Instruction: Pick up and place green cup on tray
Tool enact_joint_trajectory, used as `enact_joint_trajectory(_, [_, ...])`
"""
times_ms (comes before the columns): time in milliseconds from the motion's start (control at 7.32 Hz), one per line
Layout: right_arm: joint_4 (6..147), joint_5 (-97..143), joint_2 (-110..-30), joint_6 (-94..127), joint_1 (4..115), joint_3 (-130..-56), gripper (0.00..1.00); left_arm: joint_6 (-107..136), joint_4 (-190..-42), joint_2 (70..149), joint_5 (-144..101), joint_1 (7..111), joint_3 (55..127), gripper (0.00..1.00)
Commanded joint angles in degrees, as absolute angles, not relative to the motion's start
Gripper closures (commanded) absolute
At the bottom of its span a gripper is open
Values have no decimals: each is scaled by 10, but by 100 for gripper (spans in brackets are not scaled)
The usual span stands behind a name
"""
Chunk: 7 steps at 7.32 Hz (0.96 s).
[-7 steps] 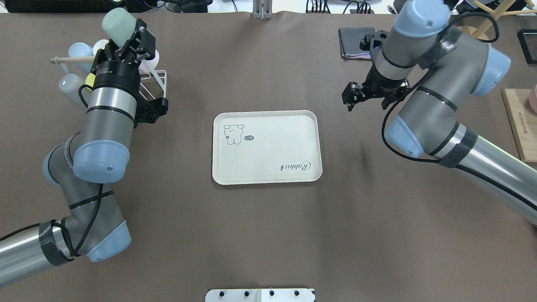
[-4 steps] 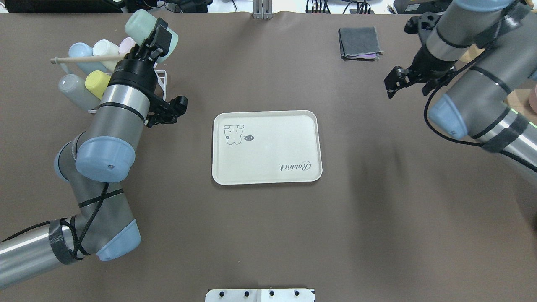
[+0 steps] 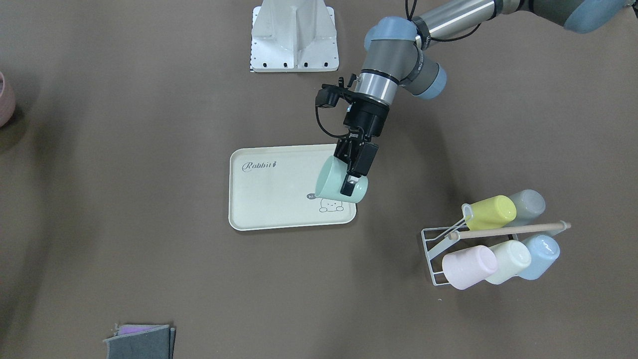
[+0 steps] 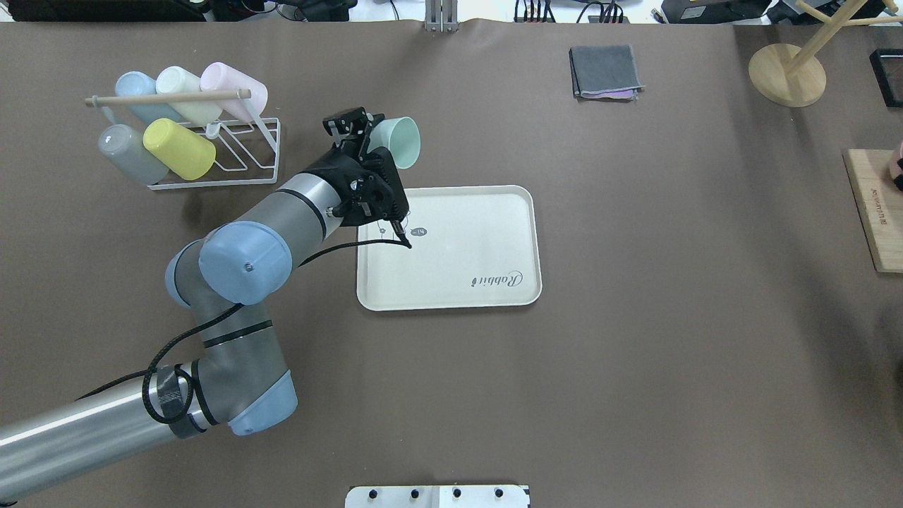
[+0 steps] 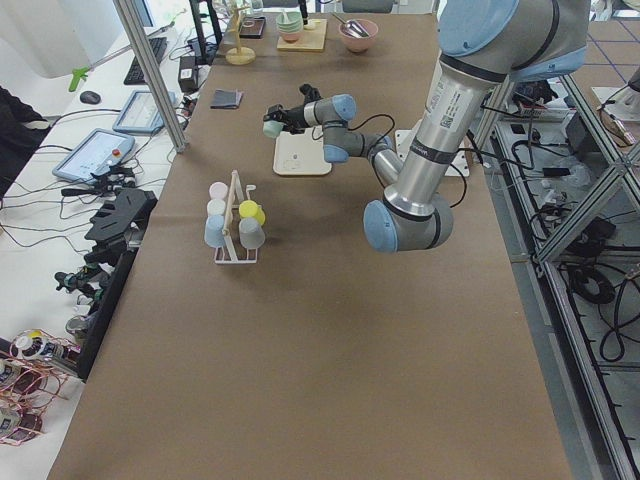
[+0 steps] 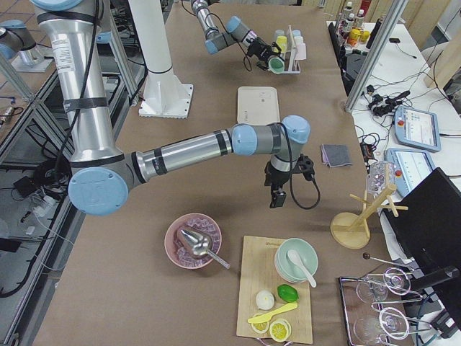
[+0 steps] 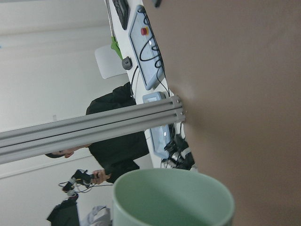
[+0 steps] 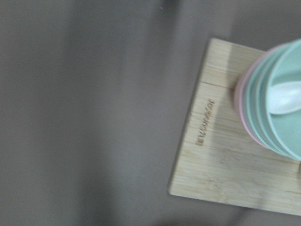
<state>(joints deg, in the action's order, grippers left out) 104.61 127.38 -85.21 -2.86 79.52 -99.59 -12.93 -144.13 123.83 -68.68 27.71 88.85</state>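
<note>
My left gripper (image 4: 376, 140) is shut around the body of the mint green cup (image 4: 398, 141). It holds the cup tilted on its side in the air, over the bunny-drawing corner of the cream tray (image 4: 465, 233). In the front view the green cup (image 3: 331, 182) hangs in the gripper (image 3: 351, 180) above the tray (image 3: 269, 199). The left wrist view shows the cup's rim (image 7: 174, 197). My right gripper (image 6: 276, 196) shows in the right side view, far from the tray; I cannot tell whether it is open.
A white wire rack (image 4: 243, 152) with several cups, one of them yellow-green (image 4: 178, 148), stands at the far left. A folded grey cloth (image 4: 605, 72), a wooden stand (image 4: 786, 65) and a wooden board (image 4: 873, 212) with bowls (image 8: 277, 113) lie to the right.
My left arm has swung from the rack toward the tray, carrying the green cup. My right arm has drawn back to the right, out of the overhead view.
</note>
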Motion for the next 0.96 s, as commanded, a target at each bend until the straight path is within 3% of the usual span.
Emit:
enact_joint_trajectory(0, [1045, 1245, -931, -92, 846, -993, 0, 19, -1565, 1273, -823, 276, 805, 96])
enact_joint_trajectory(546, [1045, 1271, -961, -100, 881, -994, 0, 171, -1688, 1292, -983, 276, 739, 100])
enact_joint_trajectory(820, [1045, 1267, -955, -98, 881, -992, 0, 190, -1750, 1321, -1004, 274, 673, 99])
